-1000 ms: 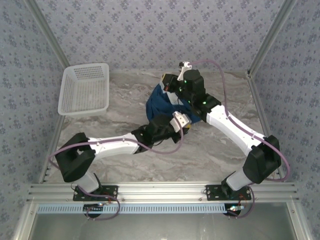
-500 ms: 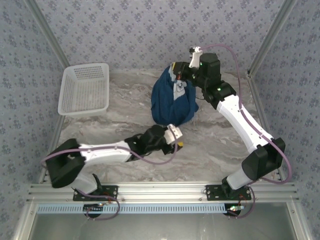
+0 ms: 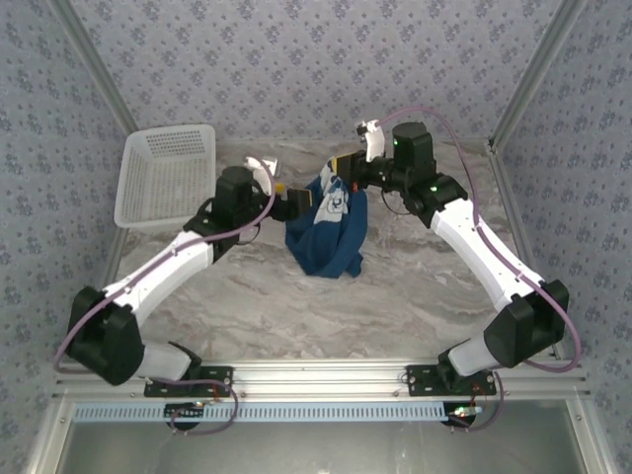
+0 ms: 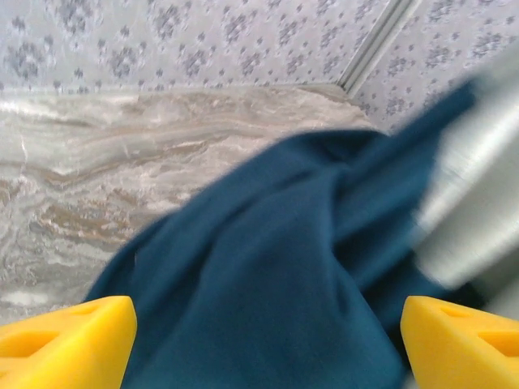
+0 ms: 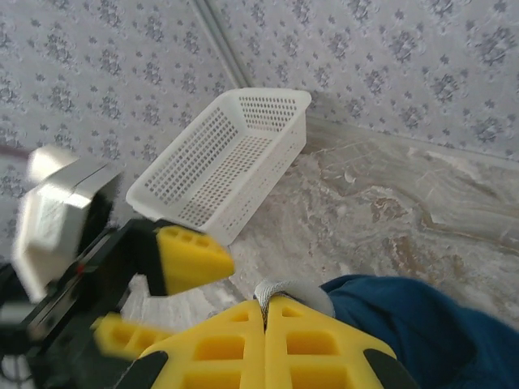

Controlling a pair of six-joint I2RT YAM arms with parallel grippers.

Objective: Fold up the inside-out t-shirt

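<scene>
Marbled worktop (image 3: 415, 296) bears no flat cloth yet: my right tool (image 5: 266, 320), clamped tight, holds the inside-out t-shirt (image 3: 326, 232) bunched and dangling near the far edge's middle. My left tool (image 3: 300, 202) gapes wide just beside it, gripping nothing. No fold is made, I judge.

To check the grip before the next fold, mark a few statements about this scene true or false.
1. The right gripper has its jaws shut on the t-shirt. True.
2. The left gripper has its jaws shut. False: they stand open, facing the t-shirt.
3. The basket sits at the far left of the table. True.
4. The t-shirt lies in the basket. False: it hangs from the right gripper, apart from the basket.
</scene>
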